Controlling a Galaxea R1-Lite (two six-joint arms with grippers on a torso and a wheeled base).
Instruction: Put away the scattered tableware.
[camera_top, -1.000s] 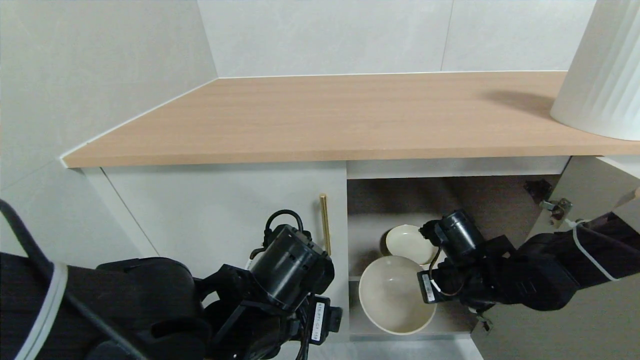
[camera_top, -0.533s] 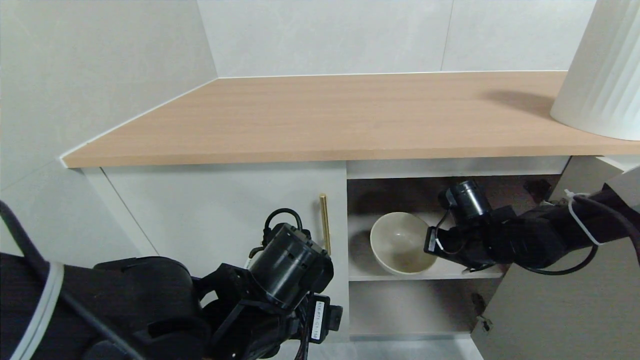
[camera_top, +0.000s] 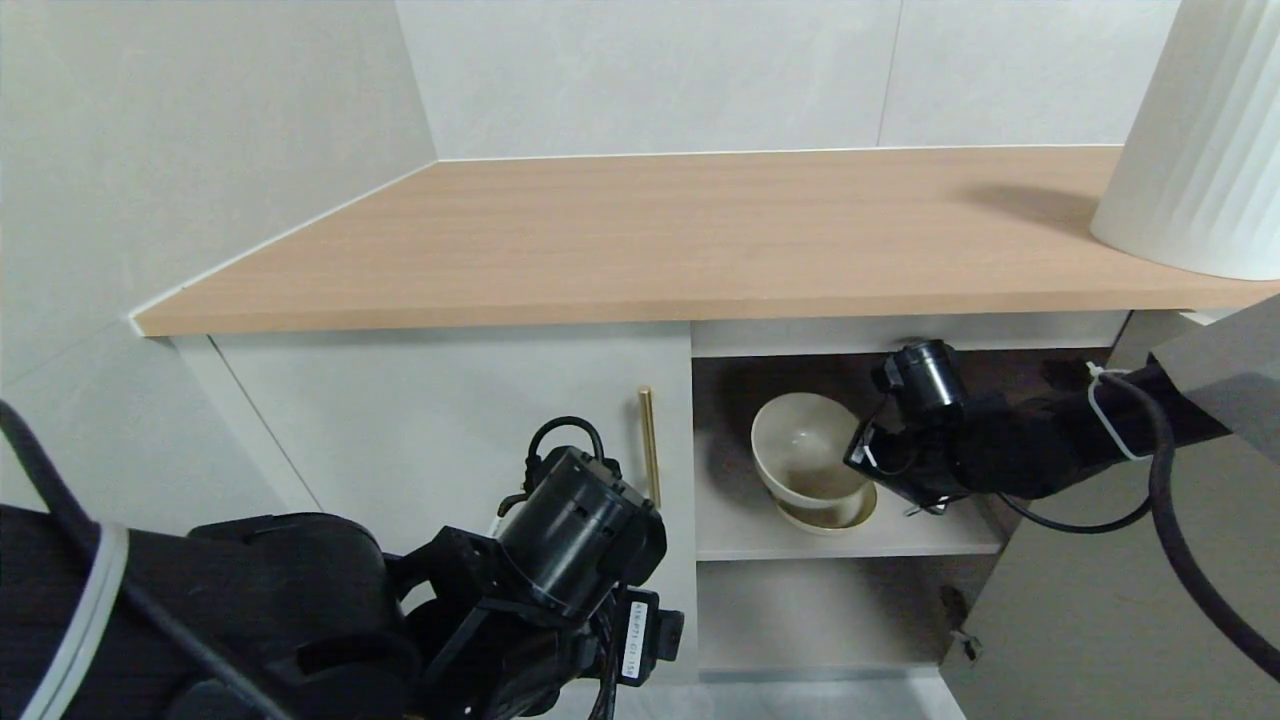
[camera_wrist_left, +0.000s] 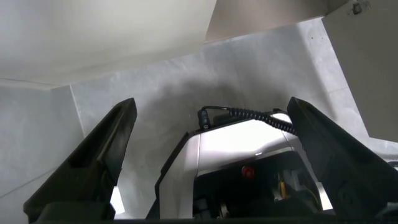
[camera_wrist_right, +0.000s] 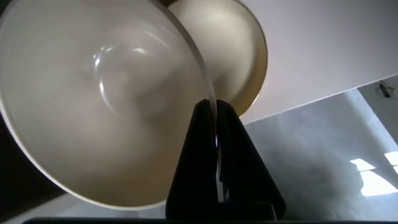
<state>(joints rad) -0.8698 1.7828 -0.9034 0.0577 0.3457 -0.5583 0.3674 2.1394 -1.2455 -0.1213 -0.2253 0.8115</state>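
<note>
Clearance: right arm enters the open right cabinet compartment from the side of the swung-out grey door (camera_top: 1100, 620), with its wrist just under the cabinet's top rail (camera_top: 900, 335). The right pincer (camera_top: 862, 468) is clenched on the rim of the cream ceramic bowl (camera_top: 800, 450). Bowl is tilted, mouth tipped towards the robot, low over the cream shallow dish (camera_top: 835, 518) on the white shelf (camera_top: 745, 535); contact unclear. Right wrist view adds the pinch on the rim (camera_wrist_right: 214, 124), with the dish behind. The left pincer (camera_wrist_left: 211, 106) is released, fingers spread, arm low before the shut left door (camera_top: 450, 420).
</note>
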